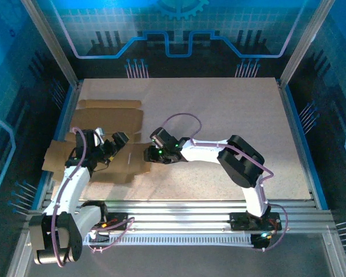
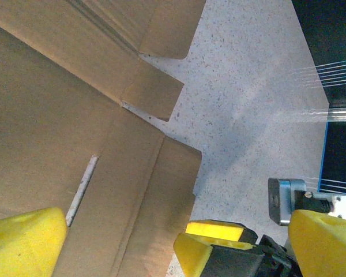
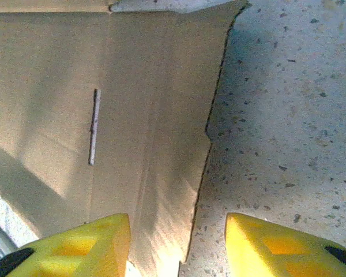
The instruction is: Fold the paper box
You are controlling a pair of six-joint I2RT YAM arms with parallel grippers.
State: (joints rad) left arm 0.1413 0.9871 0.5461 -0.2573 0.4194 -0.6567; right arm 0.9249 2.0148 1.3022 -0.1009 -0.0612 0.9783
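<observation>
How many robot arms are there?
2. The left arm reaches over the paper box at the table's left side; the right arm stretches from the right toward the box's right edge. None seems hidden.

Speckled beige tabletop, blue circuit-pattern walls, aluminium rails

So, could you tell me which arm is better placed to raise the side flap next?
The right hand, probably: the paper box edge lies between its fingers; the left hand hovers open mid-sheet.
</observation>
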